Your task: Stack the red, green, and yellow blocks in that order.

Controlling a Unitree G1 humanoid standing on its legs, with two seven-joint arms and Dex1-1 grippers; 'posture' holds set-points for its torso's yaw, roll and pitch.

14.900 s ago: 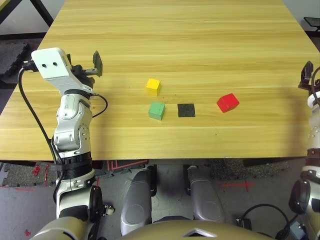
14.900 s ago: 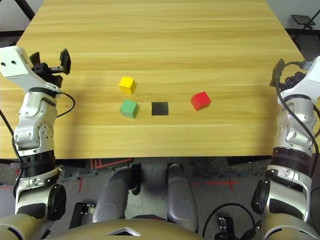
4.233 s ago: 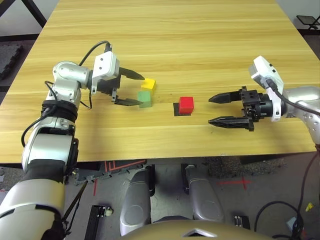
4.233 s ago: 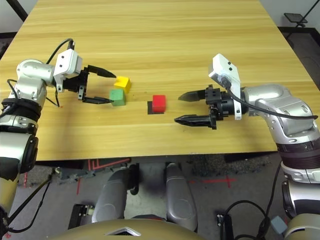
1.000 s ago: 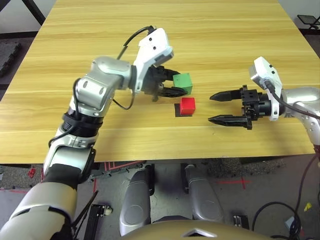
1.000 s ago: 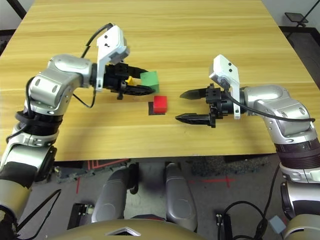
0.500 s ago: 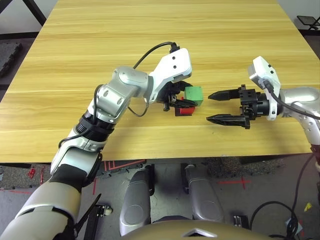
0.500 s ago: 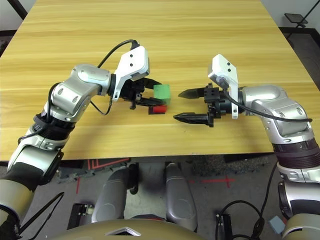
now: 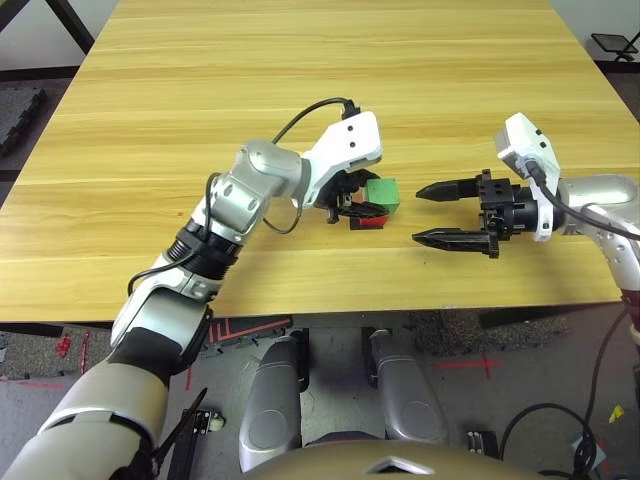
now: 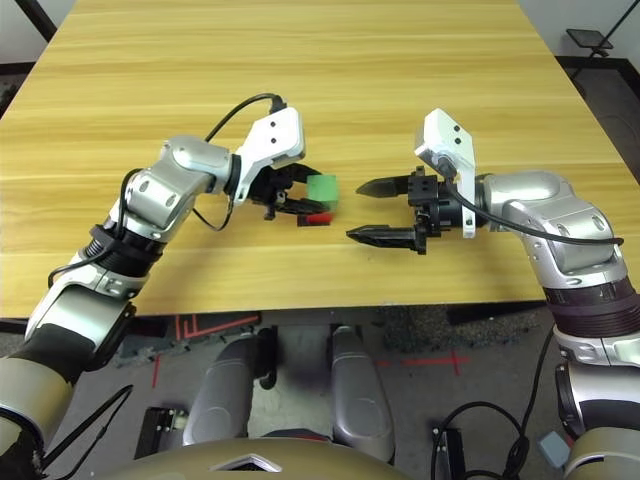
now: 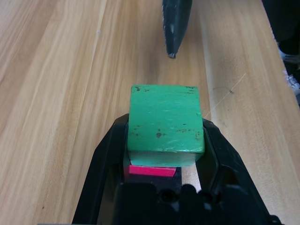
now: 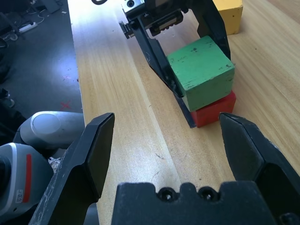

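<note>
Your left gripper (image 11: 164, 154) is pinching the green block (image 11: 165, 123) between its black fingers and is holding it right on top of the red block (image 12: 213, 110), which is sitting on the table (image 9: 300, 80), so you are finishing the second layer but are not letting go yet. Your right gripper (image 9: 447, 212) is waiting just beside the pair with its jaws spread wide and nothing between them. You are leaving the yellow block (image 12: 229, 16) on the wood just behind the stack for last, and I am reading no brand, label or writing anywhere.
</note>
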